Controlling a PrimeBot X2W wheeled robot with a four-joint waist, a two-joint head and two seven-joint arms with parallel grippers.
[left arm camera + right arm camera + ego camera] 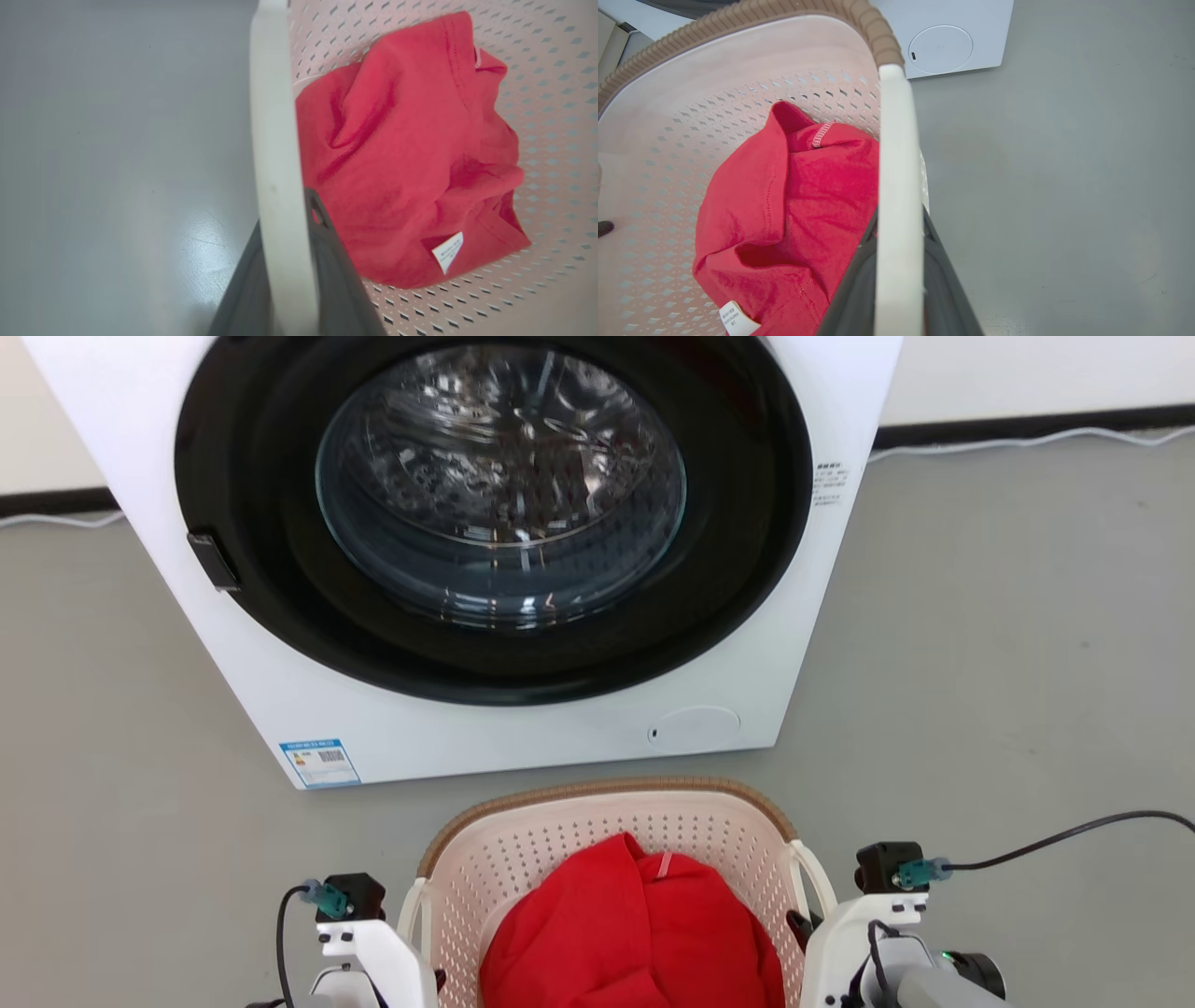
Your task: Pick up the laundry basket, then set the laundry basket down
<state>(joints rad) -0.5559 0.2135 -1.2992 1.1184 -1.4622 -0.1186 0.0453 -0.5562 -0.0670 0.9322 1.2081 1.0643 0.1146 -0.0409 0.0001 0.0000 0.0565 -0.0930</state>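
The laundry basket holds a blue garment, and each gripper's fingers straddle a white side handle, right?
No: the garment in the laundry basket is red, not blue, as the head view shows. The left gripper and right gripper do each straddle a white side handle.

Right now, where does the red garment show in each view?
Head view: red garment bottom centre, inside the basket.
Left wrist view: centre-right, right of the left handle.
Right wrist view: lower left, left of the right handle.
Shared landmark: the basket's perforated wall.
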